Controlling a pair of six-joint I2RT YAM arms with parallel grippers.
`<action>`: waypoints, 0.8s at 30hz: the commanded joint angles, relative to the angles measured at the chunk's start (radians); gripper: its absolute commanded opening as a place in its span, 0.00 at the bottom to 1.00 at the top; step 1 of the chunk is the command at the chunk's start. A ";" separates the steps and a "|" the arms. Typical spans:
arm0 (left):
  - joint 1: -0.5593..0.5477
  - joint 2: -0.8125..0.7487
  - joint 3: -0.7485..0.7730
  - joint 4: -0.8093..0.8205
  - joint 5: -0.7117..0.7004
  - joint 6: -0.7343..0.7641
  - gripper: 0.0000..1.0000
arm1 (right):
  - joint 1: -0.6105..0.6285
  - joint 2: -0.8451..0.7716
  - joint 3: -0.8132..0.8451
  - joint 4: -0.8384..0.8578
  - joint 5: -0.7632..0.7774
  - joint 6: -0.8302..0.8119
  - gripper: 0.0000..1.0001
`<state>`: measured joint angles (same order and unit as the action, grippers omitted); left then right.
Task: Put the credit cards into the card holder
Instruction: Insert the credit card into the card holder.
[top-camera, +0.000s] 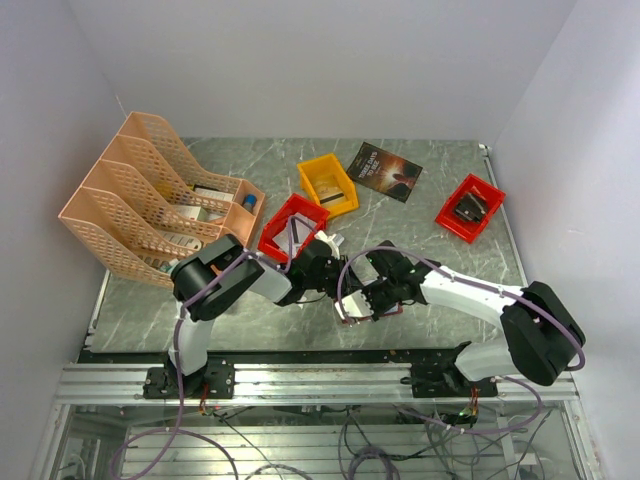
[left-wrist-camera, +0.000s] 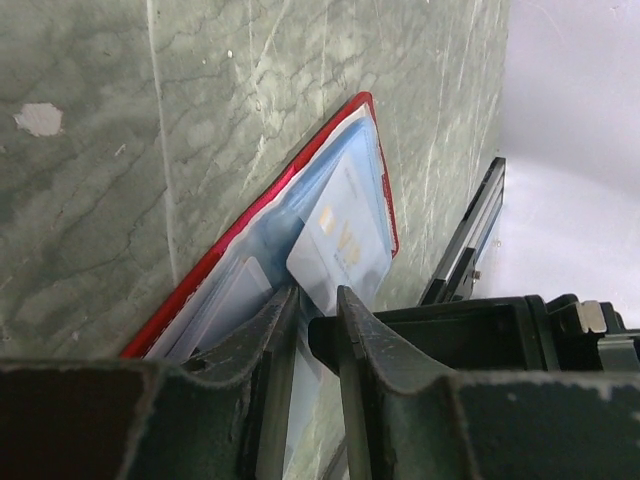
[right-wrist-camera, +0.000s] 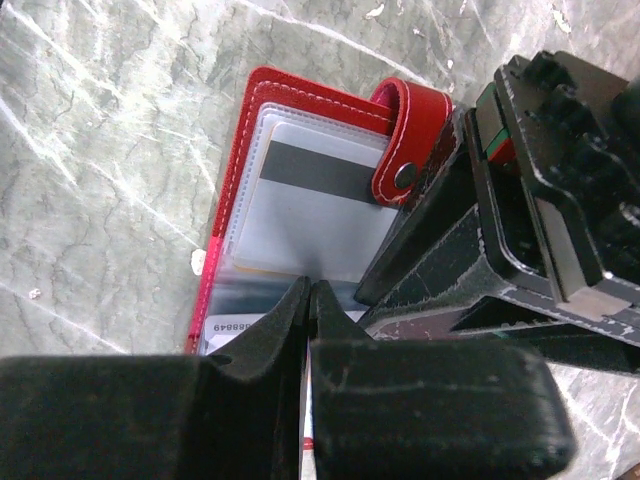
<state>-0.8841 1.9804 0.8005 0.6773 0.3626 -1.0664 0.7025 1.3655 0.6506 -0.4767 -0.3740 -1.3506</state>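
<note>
Although its jaws stand only narrowly apart, the left claw (left-wrist-camera: 315, 295) is not visibly pinching anything: the near edge of a pale credit card (left-wrist-camera: 340, 240) with a chip mark sits right at its tips, in the slim gap between them. That card lies straight ahead of the claw. Its long axis runs away from the tips into a bluish pocket of the open card holder (left-wrist-camera: 215, 262), which lies flat on the table (left-wrist-camera: 100, 200). Only the near end of the card looks uncovered, so I judge it mostly seated. Any further push would go straight forward along that axis. The right claw (right-wrist-camera: 308, 288) is fully closed, its tips bearing on the holder's clear pocket leaf. Whether it nips that leaf or merely presses it I cannot tell. Just beyond these tips a second card with a dark stripe (right-wrist-camera: 310, 200) sits inside a pocket, and the snap tab (right-wrist-camera: 410, 140) curls over ahead and to the right, beside the left claw's fingers. Of the two arms, the left is the one lined up with the chip card.
</note>
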 joint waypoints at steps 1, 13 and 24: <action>0.007 -0.032 -0.012 -0.093 -0.026 0.040 0.35 | -0.019 -0.020 0.010 -0.028 0.000 -0.004 0.00; 0.007 -0.131 -0.055 -0.111 -0.083 0.064 0.37 | -0.095 -0.054 0.014 -0.054 -0.049 0.003 0.00; 0.003 -0.239 -0.150 -0.001 -0.138 0.064 0.28 | -0.273 -0.155 0.057 -0.143 -0.330 0.044 0.09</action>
<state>-0.8814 1.7847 0.6769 0.6067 0.2714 -1.0206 0.4713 1.2366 0.6781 -0.5739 -0.5854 -1.3296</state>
